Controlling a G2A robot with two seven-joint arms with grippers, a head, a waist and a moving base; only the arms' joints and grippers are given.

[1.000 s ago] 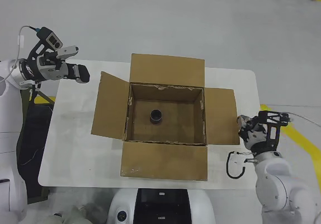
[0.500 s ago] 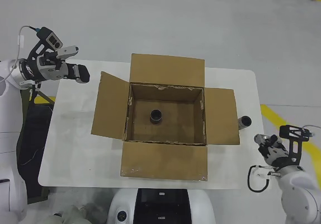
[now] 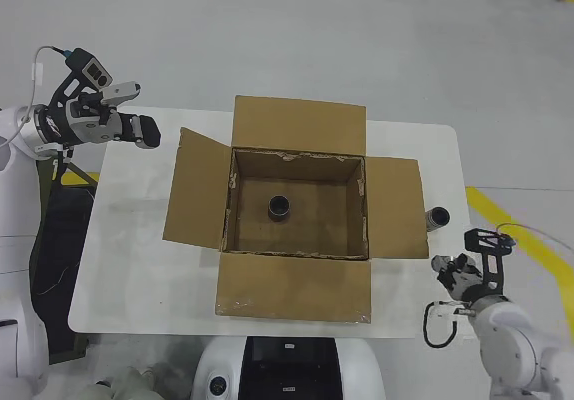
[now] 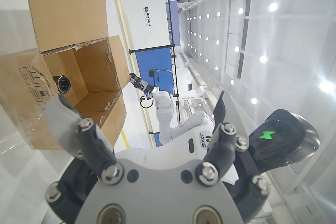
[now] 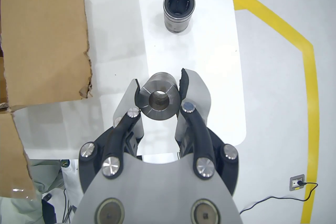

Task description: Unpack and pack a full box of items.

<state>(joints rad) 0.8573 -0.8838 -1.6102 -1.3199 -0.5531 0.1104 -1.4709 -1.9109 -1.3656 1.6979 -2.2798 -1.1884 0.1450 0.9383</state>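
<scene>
Right wrist view: a steel sleeve (image 5: 160, 101) is clamped between the pads of the right tool (image 5: 160, 79), its bore facing back along the tool, over the bench (image 5: 207, 59) near its right edge. Straight ahead a bearing (image 5: 179, 11) is stood upright, just beside the flap of the box (image 5: 42, 25). The bare bench between them is judged the set-down spot. The left tool (image 3: 148, 131) is seen wide open and empty, well apart.

Box (image 3: 300, 180) mouth open from above, one cylinder (image 3: 281, 207) on floor; flaps (image 3: 397, 207) spread over table (image 3: 127, 260). Left strip wide. Right strip narrow, bearing (image 3: 437, 217) standing there, right gripper (image 5: 160, 79) with sleeve (image 5: 160, 101) near it
</scene>
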